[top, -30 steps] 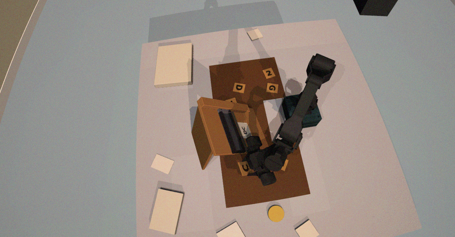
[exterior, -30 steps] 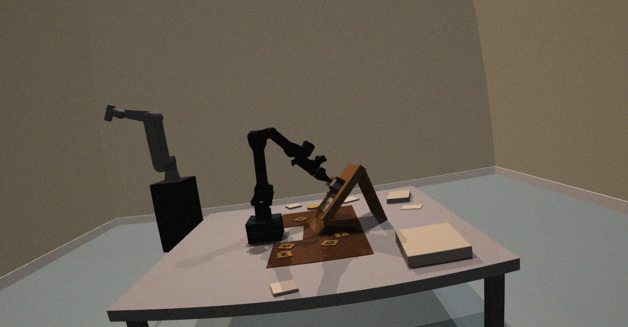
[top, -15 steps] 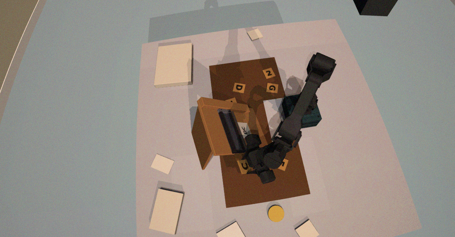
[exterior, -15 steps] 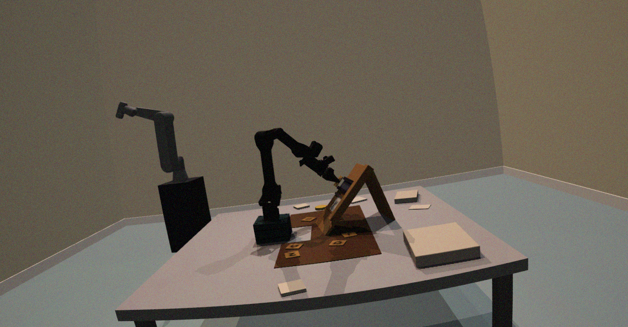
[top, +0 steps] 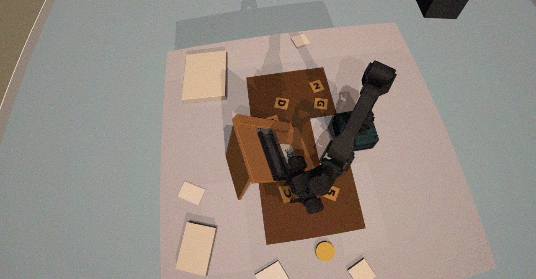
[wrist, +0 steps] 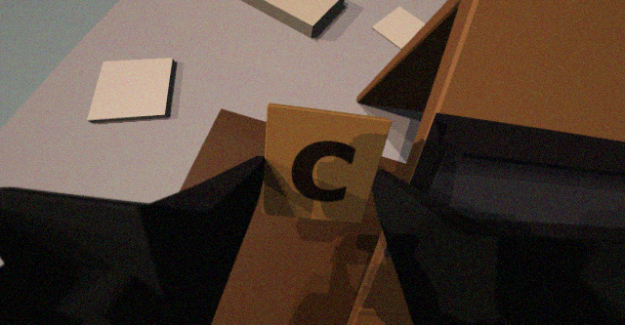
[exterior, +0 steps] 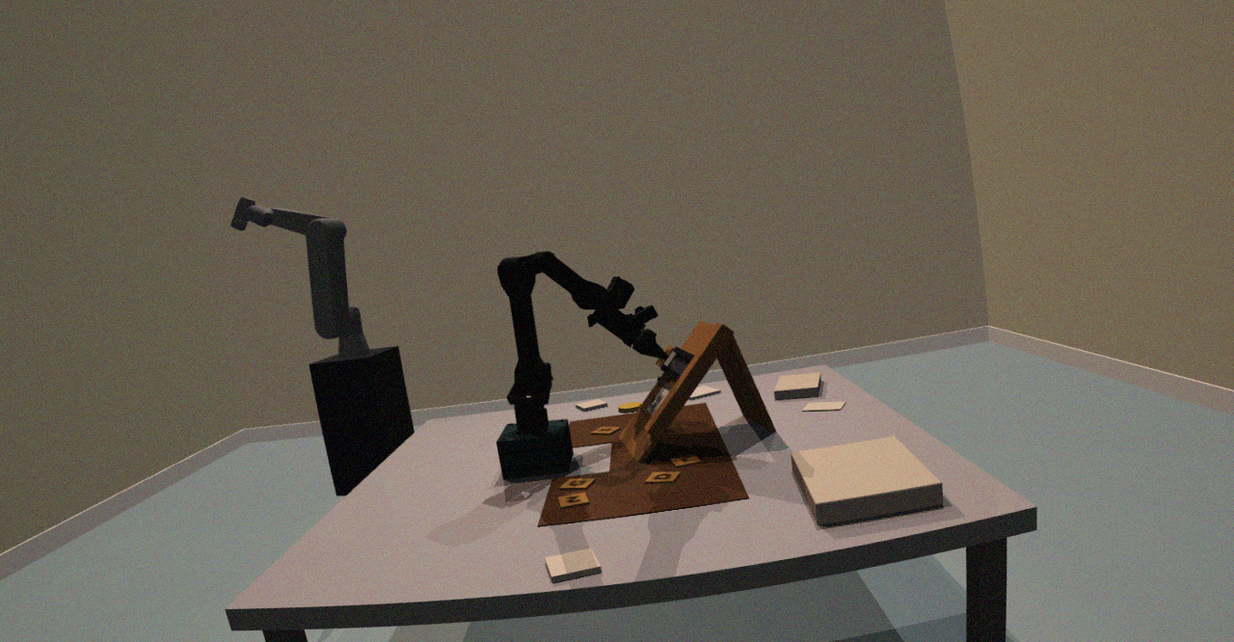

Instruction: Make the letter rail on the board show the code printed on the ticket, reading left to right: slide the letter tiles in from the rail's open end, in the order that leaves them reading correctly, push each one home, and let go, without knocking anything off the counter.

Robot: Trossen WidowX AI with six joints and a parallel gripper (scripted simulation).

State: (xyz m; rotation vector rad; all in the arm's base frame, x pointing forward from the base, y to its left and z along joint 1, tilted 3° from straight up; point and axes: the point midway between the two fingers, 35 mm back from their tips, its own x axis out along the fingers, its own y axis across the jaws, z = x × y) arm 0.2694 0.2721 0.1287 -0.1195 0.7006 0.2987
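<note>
My gripper (wrist: 320,171) is shut on the C tile (wrist: 363,169) (top: 285,193), which it holds by its two sides, raised above the mat. The tile is beside the near end of the dark letter rail (top: 272,153) (wrist: 518,188) on the sloping wooden board (top: 249,153) (exterior: 690,370) (wrist: 547,52), outside the rail. The ticket (top: 287,150) on the board is partly hidden by the arm; its print is not fully readable. Tiles D (top: 281,103), G (top: 320,103), N or 2 (top: 316,86) and 5 (top: 332,192) lie on the mat. Another tile (top: 273,118) is mostly hidden behind the board.
The brown mat (top: 310,225) (exterior: 724,487) lies under the board. A yellow disc (top: 325,251) is beyond its near edge. Pale blocks (top: 205,75) (top: 196,247) (wrist: 132,88) and a flat pale piece (top: 191,192) lie on the counter. The arm's base (top: 367,138) (exterior: 534,451) stands beside the mat.
</note>
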